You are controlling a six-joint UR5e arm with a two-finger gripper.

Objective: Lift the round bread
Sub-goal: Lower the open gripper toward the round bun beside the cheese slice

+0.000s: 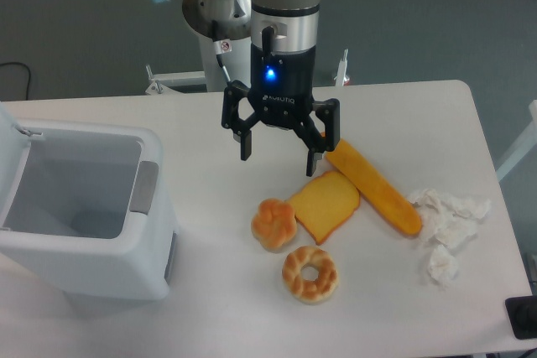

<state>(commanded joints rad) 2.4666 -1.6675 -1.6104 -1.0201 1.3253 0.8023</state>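
Note:
The round bread (pixel 273 223) is a small golden-orange bun with a lobed top. It lies on the white table (pixel 210 132) a little in front of the middle. My gripper (pixel 280 158) hangs above the table just behind the bun, pointing down. Its two black fingers are spread wide apart and hold nothing. The bun lies in front of the gap between the fingers, apart from them.
A square toast slice (pixel 325 205) touches the bun's right side. A ring-shaped doughnut bread (pixel 310 274) lies in front of it. A long baguette (pixel 373 186) and crumpled white paper (pixel 449 228) lie to the right. An open white bin (pixel 80 207) stands at the left.

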